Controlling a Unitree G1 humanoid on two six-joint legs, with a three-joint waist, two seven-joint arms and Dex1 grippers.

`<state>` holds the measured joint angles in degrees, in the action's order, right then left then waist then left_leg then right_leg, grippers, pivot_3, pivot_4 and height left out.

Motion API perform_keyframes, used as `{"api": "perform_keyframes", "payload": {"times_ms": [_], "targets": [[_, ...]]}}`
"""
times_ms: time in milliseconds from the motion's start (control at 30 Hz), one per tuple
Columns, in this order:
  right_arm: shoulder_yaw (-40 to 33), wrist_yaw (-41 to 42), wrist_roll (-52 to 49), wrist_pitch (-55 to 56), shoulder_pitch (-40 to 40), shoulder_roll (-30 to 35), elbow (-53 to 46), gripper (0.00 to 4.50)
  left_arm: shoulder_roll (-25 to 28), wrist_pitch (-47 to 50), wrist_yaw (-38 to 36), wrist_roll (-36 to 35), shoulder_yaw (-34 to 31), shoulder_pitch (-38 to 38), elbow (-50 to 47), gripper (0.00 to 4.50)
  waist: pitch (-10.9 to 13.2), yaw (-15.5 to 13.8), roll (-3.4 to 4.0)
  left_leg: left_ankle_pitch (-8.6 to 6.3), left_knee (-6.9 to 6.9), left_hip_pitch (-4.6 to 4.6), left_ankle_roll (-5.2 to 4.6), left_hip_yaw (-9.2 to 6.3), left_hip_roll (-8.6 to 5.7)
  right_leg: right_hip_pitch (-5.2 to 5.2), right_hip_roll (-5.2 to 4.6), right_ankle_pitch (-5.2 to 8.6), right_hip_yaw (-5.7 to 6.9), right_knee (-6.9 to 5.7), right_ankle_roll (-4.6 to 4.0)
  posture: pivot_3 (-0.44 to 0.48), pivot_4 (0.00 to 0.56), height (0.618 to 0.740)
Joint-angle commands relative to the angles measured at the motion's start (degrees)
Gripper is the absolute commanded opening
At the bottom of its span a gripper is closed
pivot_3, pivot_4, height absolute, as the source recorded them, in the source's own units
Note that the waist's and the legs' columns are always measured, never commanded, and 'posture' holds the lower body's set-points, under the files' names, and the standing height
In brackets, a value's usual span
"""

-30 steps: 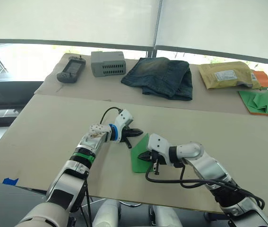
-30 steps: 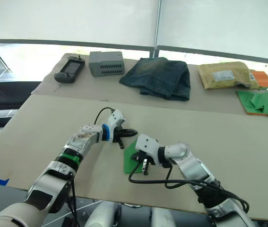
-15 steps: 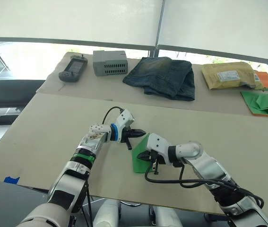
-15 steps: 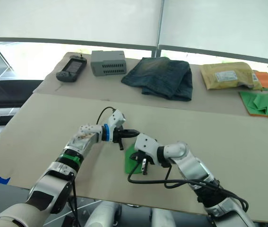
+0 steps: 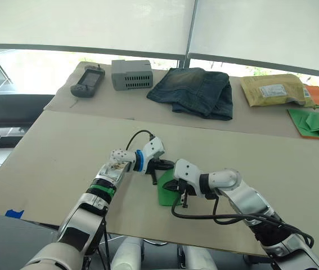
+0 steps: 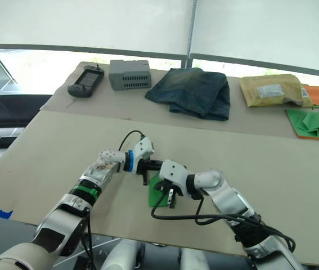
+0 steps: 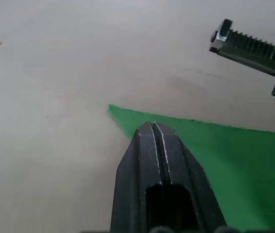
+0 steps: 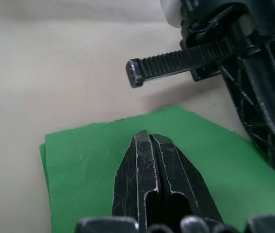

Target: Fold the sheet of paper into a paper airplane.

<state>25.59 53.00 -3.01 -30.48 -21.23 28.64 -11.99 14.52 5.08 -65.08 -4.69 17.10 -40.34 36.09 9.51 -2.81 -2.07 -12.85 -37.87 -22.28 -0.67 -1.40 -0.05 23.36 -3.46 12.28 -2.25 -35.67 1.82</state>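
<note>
The sheet of paper (image 5: 164, 194) lies flat on the table as a small bright green folded piece with a pointed corner (image 7: 115, 110). My left gripper (image 5: 165, 166) is shut and empty, its tip (image 7: 153, 127) sitting over the paper just behind that point. From the opposite side my right gripper (image 5: 169, 186) is also shut, its tip (image 8: 147, 137) down on the green surface (image 8: 79, 165) near a layered edge. Both grippers sit close together over the paper. Part of the paper is hidden under them in the head views.
Along the far table lie a handheld controller (image 5: 87, 82), a grey box (image 5: 131, 74), folded blue jeans (image 5: 196, 93), a padded envelope (image 5: 272, 90) and a heap of green pieces on an orange sheet (image 5: 314, 121). Bare tabletop (image 5: 63, 152) surrounds the paper.
My left gripper has moved right, onto the paper's pointed end and closer to the right gripper. The right gripper has stayed on the paper.
</note>
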Motion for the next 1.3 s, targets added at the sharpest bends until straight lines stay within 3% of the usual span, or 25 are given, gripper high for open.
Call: {"api": "perform_keyframes", "payload": {"times_ms": [33, 333, 800, 1067, 1300], "targets": [[2.3, -0.2, 1.4, -2.5, 1.1, 0.5, 2.1, 0.02, 1.4, 0.7, -2.1, 1.6, 2.2, 0.8, -6.3, 0.00, 0.0, 0.3, 0.01, 0.00, 0.00, 0.00, 0.00, 0.00, 0.01, 0.00, 0.00, 0.02, 0.00, 0.00, -0.03, 0.000, 0.150, 0.728], [2.8, -0.2, 1.3, -2.6, 0.8, 0.5, 2.8, 0.02, 10.2, 11.1, -4.7, -0.4, 3.5, 11.9, -26.7, 0.00, 0.0, 2.7, 0.05, -0.06, 0.01, -0.03, 0.07, -0.04, 0.18, 0.02, 0.00, 0.27, -0.05, 0.01, 0.04, 0.000, 0.150, 0.728], [3.1, 0.1, 1.3, -2.4, 0.3, 0.5, 3.5, 0.02, 17.0, 22.9, -1.3, -4.9, -0.7, 17.5, -40.8, 0.00, 0.0, 3.4, 0.13, -0.06, 0.03, 0.00, 0.08, -0.15, 0.33, 0.06, 0.01, 0.31, -0.04, -0.02, 0.00, 0.000, 0.150, 0.728], [0.4, -1.3, 0.2, -2.0, 2.1, 1.0, 1.8, 0.02, 14.0, 28.7, 4.9, -9.8, -5.4, 16.4, -44.2, 0.00, 0.0, 3.3, 0.15, -0.06, 0.03, -0.02, 0.08, -0.22, 0.33, 0.09, -0.02, 0.31, -0.06, -0.02, 0.02, 0.000, 0.150, 0.728], [-5.0, -3.0, -1.3, -2.1, 6.8, 3.2, -3.7, 0.02, 14.3, 27.0, 5.9, -7.0, -0.5, 17.1, -42.7, 0.00, 0.1, 3.1, 0.15, -0.08, 0.03, -0.13, 0.11, -0.12, 0.25, 0.17, -0.02, 0.33, -0.08, -0.02, 0.07, 0.000, 0.150, 0.728]]}}
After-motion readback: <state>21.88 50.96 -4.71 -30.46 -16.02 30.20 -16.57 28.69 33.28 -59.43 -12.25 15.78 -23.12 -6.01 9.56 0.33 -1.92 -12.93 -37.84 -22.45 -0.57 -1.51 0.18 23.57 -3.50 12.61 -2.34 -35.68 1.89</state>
